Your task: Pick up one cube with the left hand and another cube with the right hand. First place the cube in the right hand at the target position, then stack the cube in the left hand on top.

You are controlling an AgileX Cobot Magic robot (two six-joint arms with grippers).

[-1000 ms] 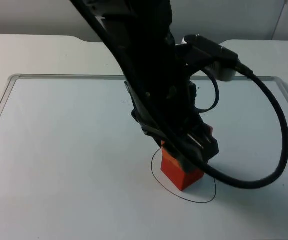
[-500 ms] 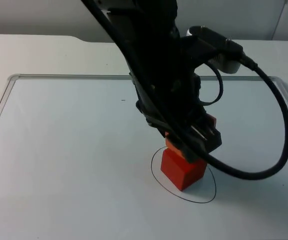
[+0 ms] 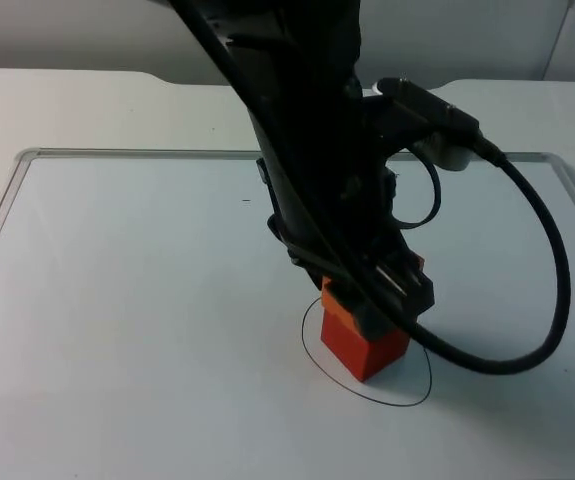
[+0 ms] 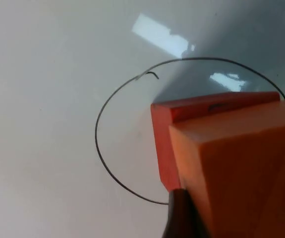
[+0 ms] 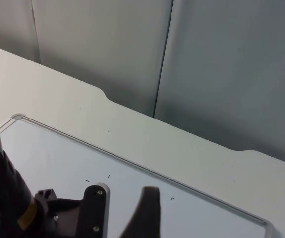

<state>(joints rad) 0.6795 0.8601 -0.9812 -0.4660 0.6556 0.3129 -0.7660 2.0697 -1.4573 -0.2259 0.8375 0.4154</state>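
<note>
A red cube (image 3: 369, 352) stands inside a circle (image 3: 408, 399) drawn in black on the white board. My left gripper (image 3: 372, 295) hangs right over it, shut on an orange cube (image 3: 337, 300) that sits low on the red cube's top, shifted toward one side. In the left wrist view the orange cube (image 4: 241, 163) is close up, with the red cube (image 4: 201, 106) under it, one black fingertip (image 4: 179, 220) against it, and the circle (image 4: 98, 148) around both. My right gripper (image 5: 148, 213) waits out of the top view.
The white board (image 3: 117, 300) has a raised rim (image 3: 27, 155) along its far and left sides. The left arm (image 3: 297, 120) covers the board's middle, with its cable looping out to the right. A grey partition wall (image 5: 182, 59) stands behind the table.
My left gripper rose a little to the right with the orange cube, then came back down onto the red cube. The red cube stayed in place.
</note>
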